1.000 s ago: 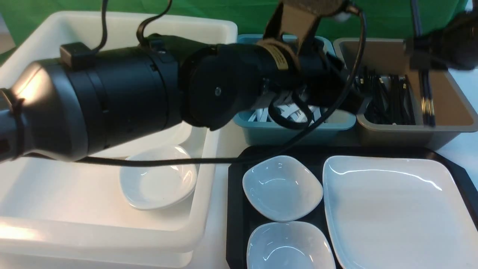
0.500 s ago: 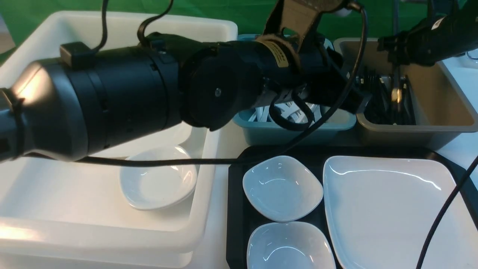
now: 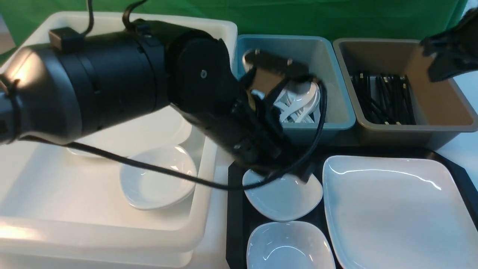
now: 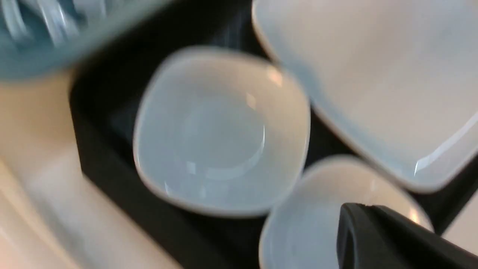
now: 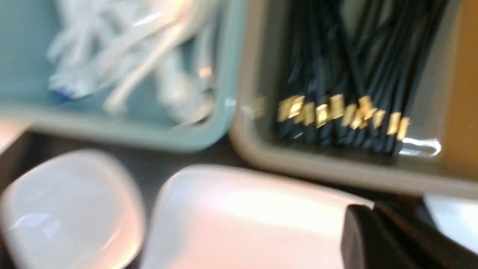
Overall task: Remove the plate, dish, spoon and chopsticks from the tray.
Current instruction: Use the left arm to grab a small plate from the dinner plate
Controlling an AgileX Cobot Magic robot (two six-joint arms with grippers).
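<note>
Our left arm [image 3: 112,86] covers part of the far dish [image 3: 287,200]; left pincer [image 4: 377,235] together; blurred right pincer [image 3: 446,56], we cannot tell.

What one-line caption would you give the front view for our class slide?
Left arm hangs over a small bowl on the black tray, beside the large white plate.

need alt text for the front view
A black left robot arm reaches over a small white rounded-square bowl on a black tray, beside a large white plate. Behind sit a blue tub of white spoons and a brown tub of black chopsticks.
</note>
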